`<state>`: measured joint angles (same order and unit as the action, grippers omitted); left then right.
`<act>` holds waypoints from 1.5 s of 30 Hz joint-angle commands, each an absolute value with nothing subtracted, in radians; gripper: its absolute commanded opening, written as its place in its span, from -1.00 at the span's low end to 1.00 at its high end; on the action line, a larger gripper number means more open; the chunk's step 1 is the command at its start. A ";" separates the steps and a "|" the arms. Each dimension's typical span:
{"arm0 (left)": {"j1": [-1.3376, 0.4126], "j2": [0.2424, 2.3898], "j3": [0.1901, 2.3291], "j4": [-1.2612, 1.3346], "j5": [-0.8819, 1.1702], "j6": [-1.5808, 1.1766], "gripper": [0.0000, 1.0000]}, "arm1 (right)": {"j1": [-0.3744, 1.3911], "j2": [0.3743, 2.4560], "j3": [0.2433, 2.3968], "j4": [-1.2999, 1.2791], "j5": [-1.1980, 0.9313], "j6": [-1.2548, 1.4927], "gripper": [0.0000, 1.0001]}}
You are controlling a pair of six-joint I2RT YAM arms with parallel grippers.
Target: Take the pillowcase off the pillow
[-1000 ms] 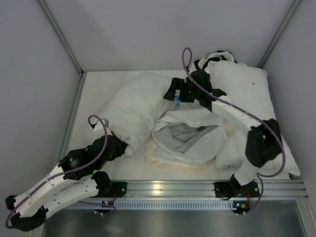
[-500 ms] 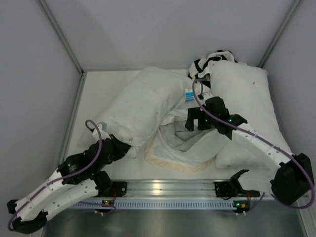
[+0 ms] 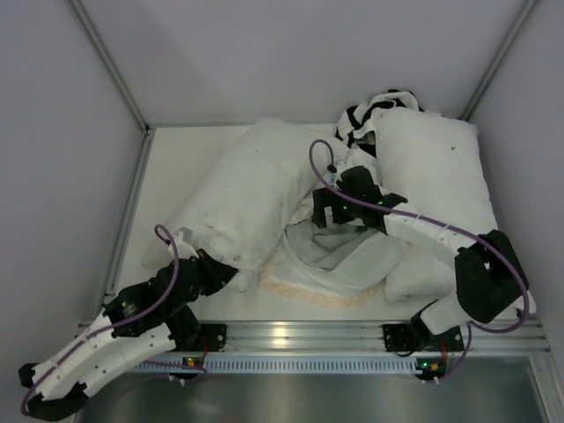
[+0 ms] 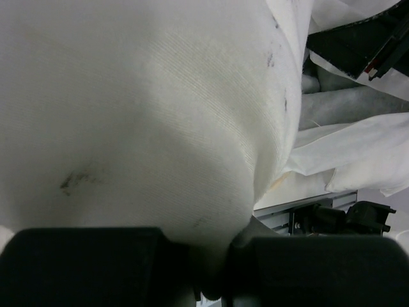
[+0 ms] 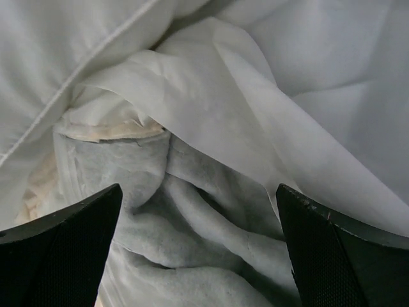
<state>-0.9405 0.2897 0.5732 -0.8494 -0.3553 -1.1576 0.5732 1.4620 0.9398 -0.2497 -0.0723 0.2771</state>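
Pillows: two, speckled pillow (image 3: 251, 189), plain pillow (image 3: 436, 167).
Pillowcase (image 3: 352, 264): one.
Left end effector (image 4: 211, 262): grips speckled pillow.
Right end effector (image 5: 198, 192): apart.

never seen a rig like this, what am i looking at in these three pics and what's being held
A robot left arm and right arm are bolted at a table's near edge; each ends in a two-finger gripper. The wide picture looks down from above; the other two come from cameras on the wrists. On the table lie a pillow with dark specks, a crumpled pillowcase, a long pillow and a patterned cloth. The left gripper is shut on the pillow's corner. The right gripper is open over the pillowcase, holding nothing.
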 commanded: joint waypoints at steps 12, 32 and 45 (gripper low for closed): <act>-0.939 0.281 0.549 -0.770 -0.336 -1.163 -0.74 | 0.692 1.762 1.120 -0.097 -0.224 0.181 0.99; -0.939 0.229 0.581 -0.790 -0.317 -1.150 -0.73 | 1.017 1.687 0.766 0.069 -0.071 0.386 0.99; -0.939 0.155 0.595 -0.880 -0.345 -1.180 -0.74 | 1.089 1.723 0.831 -0.121 0.563 0.642 -1.00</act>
<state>-0.9405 0.1795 0.5560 -0.8867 -0.3351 -1.1595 1.0870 1.7035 0.8200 0.0692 0.3962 0.6121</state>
